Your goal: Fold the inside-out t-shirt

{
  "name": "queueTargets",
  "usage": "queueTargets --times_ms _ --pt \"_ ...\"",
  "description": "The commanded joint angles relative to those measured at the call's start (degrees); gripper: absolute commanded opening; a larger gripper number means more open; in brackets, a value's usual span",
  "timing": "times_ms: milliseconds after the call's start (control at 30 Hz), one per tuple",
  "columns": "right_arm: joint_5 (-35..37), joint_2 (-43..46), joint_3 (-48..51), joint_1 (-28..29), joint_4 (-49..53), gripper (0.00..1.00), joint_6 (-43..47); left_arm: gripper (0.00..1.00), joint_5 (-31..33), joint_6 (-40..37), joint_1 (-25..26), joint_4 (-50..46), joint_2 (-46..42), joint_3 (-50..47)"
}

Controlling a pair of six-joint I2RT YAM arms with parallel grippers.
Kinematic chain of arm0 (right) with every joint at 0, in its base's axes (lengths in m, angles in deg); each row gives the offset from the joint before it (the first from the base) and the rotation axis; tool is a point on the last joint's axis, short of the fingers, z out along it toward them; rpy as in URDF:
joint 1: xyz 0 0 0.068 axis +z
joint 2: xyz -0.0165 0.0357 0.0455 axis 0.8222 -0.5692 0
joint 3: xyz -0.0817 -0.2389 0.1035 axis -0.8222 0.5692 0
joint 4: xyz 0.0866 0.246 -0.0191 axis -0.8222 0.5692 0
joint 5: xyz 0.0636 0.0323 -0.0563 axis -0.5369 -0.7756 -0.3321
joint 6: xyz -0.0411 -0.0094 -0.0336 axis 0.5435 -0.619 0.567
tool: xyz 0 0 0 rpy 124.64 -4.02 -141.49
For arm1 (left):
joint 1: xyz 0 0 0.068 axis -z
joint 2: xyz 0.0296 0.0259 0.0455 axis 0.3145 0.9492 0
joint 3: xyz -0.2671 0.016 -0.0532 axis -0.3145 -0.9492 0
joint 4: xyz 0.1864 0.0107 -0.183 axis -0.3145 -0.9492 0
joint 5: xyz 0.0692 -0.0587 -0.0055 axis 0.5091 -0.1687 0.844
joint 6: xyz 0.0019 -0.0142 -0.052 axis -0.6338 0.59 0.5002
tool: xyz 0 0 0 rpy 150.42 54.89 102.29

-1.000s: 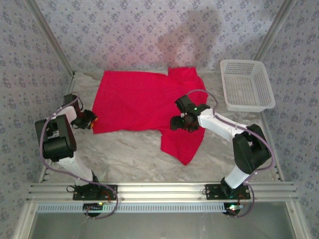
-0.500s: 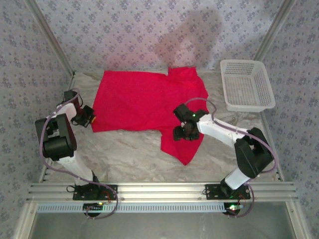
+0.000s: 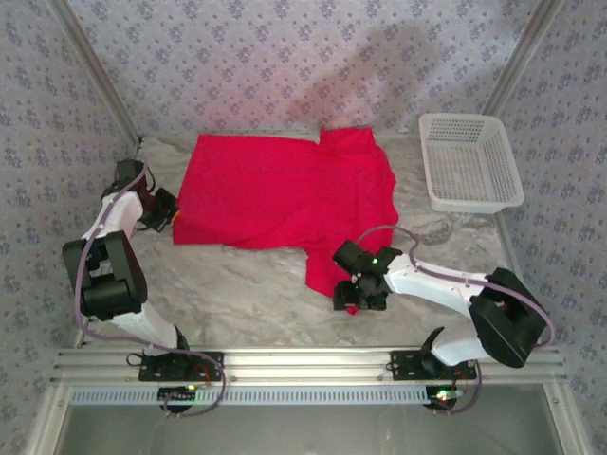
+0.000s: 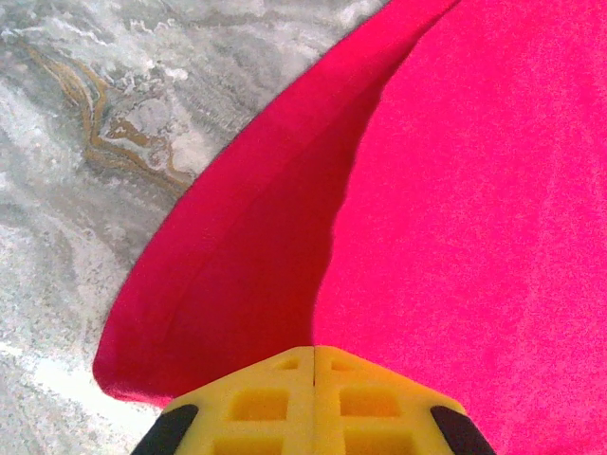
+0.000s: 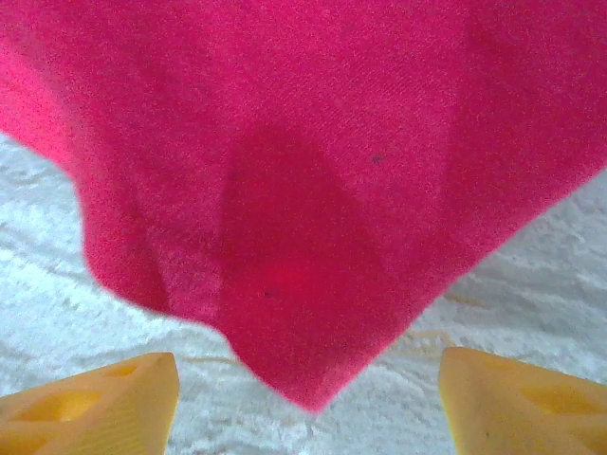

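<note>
The work surface is a flat grey-white marbled tabletop with a slightly wrinkled covering [image 3: 247, 284]. Two items lie directly on it. A bright red short-sleeved cloth t-shirt [image 3: 275, 190] is spread flat across the far centre, with its long side running left to right. At right-centre, one portion extends toward the near edge and tapers to a point. A white perforated plastic basket [image 3: 474, 203] stands upright in the far right corner, near the garment but apart from it.
</note>
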Motion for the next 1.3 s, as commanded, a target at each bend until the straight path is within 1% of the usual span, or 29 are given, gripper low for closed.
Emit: queueTargets --times_ms 0,67,100,200,233,333,400,533,667,833,933,1067,1167,1200,1233,1267 --pt "0.2 -3.3 1.5 -0.9 -4.6 0.71 -2.2 0.00 -0.5 -1.2 0.0 -2.8 -1.5 2.4" --pt "1.6 -4.7 1.7 -1.6 -5.3 0.58 -1.8 0.00 -0.6 -1.4 0.1 -3.4 -1.8 3.0" --pt "2.1 -5.0 1.6 -2.0 -5.2 0.49 -1.4 0.00 -0.6 -1.3 0.0 -3.6 -2.0 3.4" --pt "4.2 -4.2 0.0 -3.2 -0.5 0.06 -0.5 0.00 -0.9 -1.3 0.0 -4.5 -2.2 5.3" --pt "5.8 -3.1 -0.9 -3.6 2.2 0.00 -0.3 0.00 -0.8 -1.3 0.0 -4.9 -2.1 6.3" --pt "11.0 2.2 -2.4 -4.9 8.9 0.00 -0.3 0.00 -0.7 -1.5 -0.5 -5.9 -1.2 9.6" --pt "12.4 6.6 -2.1 -6.4 11.6 0.00 -0.4 0.00 -0.7 -1.4 -0.8 -5.9 -0.6 11.1" --pt "10.8 15.9 1.6 -10.0 12.4 0.00 -0.7 0.00 -0.8 -1.1 -1.0 -5.9 0.8 12.5" --pt "8.2 20.2 4.5 -12.9 12.2 0.00 -0.6 0.00 -0.8 -1.1 -1.0 -5.9 2.1 12.7" --pt "6.7 18.6 4.5 -14.0 10.3 0.00 -0.2 0.00 -1.1 -1.0 -0.8 -5.1 2.2 11.0" --pt "7.1 16.3 3.2 -13.9 7.8 0.00 0.4 0.00 -0.9 -1.3 -0.3 -4.4 4.3 11.2" --pt "6.5 12.4 1.2 -13.7 5.4 0.00 1.6 0.00 -1.1 -2.0 0.5 -4.5 11.7 15.2" --pt "6.8 9.1 -0.8 -13.7 4.8 0.00 2.9 0.00 -1.8 -2.4 1.0 -5.4 19.5 20.2" --pt "6.8 7.9 -1.6 -13.7 4.8 0.00 3.2 0.01 -2.3 -2.6 1.0 -5.9 22.0 22.1" --pt "6.7 7.1 -2.2 -13.7 4.7 0.00 3.7 0.05 -2.8 -3.2 1.1 -7.4 23.8 23.8" --pt "6.7 6.5 -2.7 -13.7 4.6 0.00 3.9 0.11 -2.8 -3.6 1.1 -8.5 24.6 24.8"
